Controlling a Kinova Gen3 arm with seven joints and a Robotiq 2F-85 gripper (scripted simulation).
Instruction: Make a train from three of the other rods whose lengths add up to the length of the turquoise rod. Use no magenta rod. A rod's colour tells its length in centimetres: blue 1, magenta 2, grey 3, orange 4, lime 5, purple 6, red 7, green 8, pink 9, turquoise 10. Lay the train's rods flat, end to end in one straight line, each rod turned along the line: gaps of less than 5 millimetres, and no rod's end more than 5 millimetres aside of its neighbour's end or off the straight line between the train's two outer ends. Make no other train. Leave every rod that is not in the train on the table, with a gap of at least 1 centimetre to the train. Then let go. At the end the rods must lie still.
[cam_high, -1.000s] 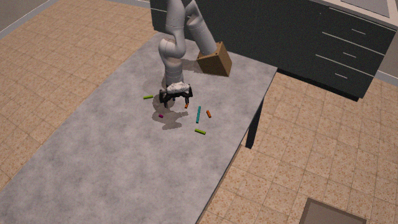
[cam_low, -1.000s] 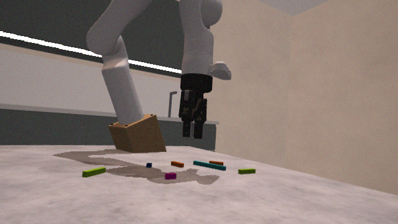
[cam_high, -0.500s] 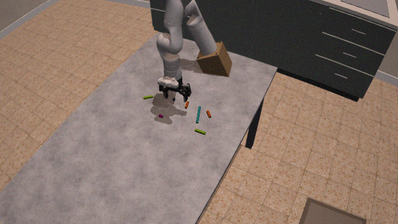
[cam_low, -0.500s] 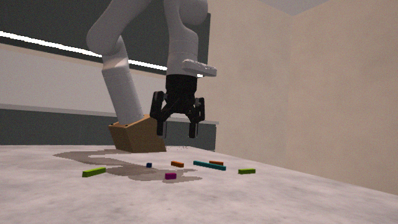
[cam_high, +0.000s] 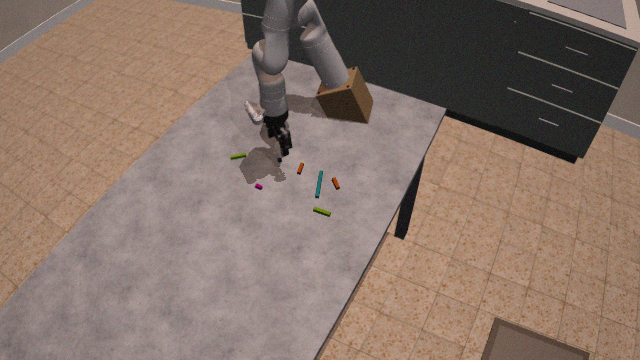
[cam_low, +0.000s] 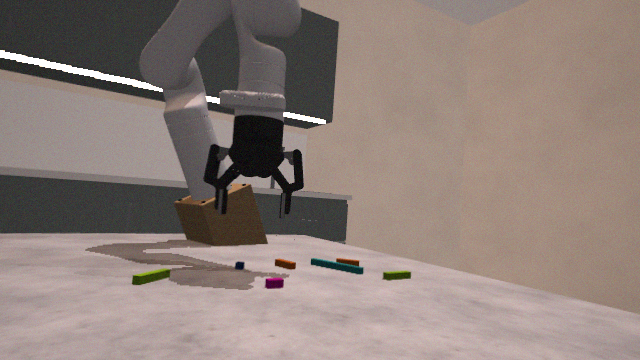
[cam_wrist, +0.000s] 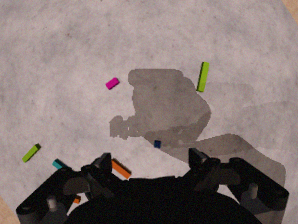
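A long grey mottled stone-look table (cam_high: 165, 260) carries everything. On it a white multi-joint robot arm (cam_high: 272, 60) rises from a tilted tan wooden block base (cam_high: 356, 107) and bends over so its wrist points straight down. Its black two-finger claw (cam_low: 253, 204) hangs above the tabletop with the fingers spread wide and nothing between them.

In the top view, the long turquoise rod (cam_high: 318, 184) lies at about 4 o'clock from the claw, well apart from it. One short orange rod (cam_high: 300, 168) lies near the turquoise rod's 10 o'clock end, the other orange rod (cam_high: 335, 183) just beside it at 3 o'clock. One lime rod (cam_high: 322, 211) lies near the turquoise rod's 6 o'clock end; the other lime rod (cam_high: 238, 156) sits at 9 o'clock from the claw. The small magenta rod (cam_high: 258, 186) lies at about 7 o'clock from the claw. The tiny blue cube-like rod (cam_high: 279, 160) lies almost directly under the claw, in its shadow and clear of the fingers.
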